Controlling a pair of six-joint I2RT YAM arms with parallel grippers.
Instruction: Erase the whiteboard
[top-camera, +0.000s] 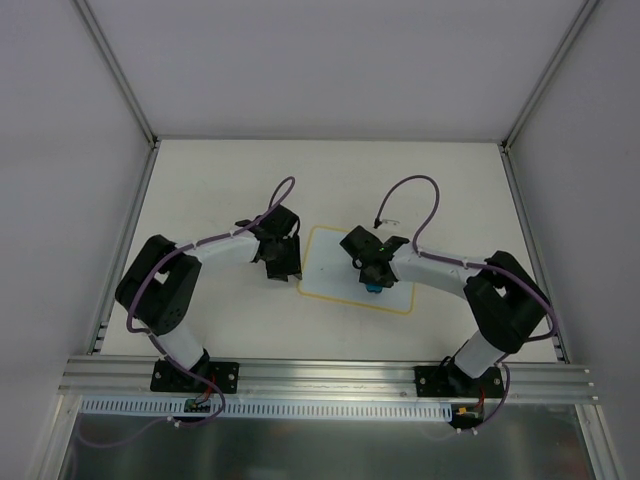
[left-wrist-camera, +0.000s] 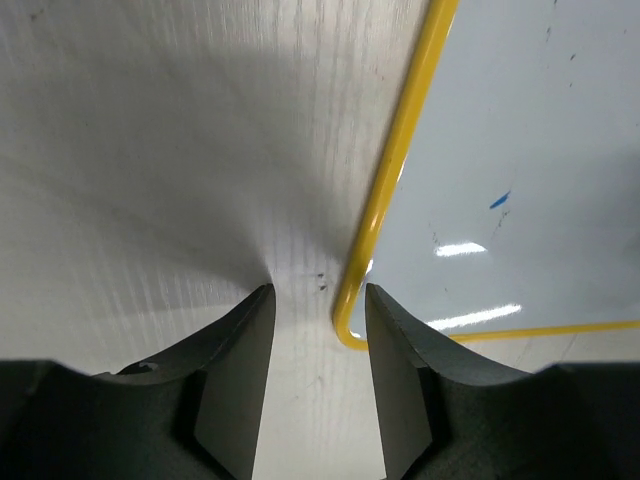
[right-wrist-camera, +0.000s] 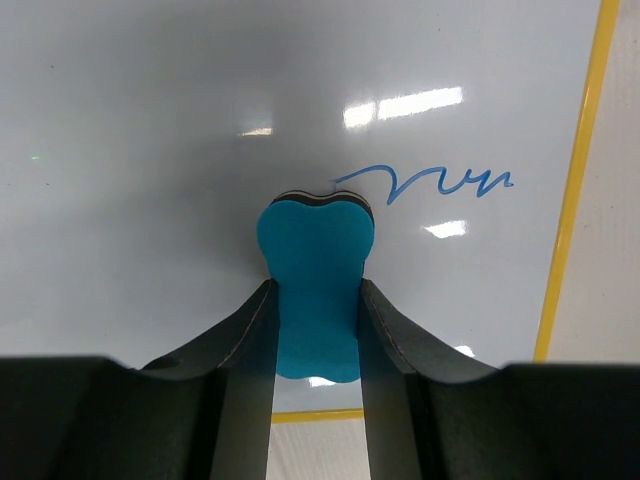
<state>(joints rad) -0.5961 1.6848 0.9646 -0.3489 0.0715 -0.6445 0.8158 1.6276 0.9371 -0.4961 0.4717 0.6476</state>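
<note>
Fingers (right-wrist-camera: 245, 380) of my right gripper (right-wrist-camera: 316, 286) are narrow, clamped on the two sides of a blue eraser (right-wrist-camera: 316, 240). The eraser sticks out past the tips, with a dark layer along its far end. That end meets the whiteboard (right-wrist-camera: 150, 120), as far as I can tell touching it. Just beyond it, to the right, a blue scribble (right-wrist-camera: 440, 183) runs toward the yellow border (right-wrist-camera: 575, 200). The rest of the board surface in this wrist view is white, with lamp glare.

On my left gripper (left-wrist-camera: 318, 292) the fingers (left-wrist-camera: 235, 390) stand moderately apart with nothing between them. Through the gap I see the table and part of the board's yellow border. A rounded corner of the board's border sits just ahead of one fingertip, very close. I cannot tell whether they touch. Farther in on the board there is a small blue mark (left-wrist-camera: 500, 200).

From the top camera, the board lies flat on the table, roughly midway between the two arms and slightly skewed. The right gripper hangs over the board's near part. The left gripper sits just off its left edge, over bare table.
</note>
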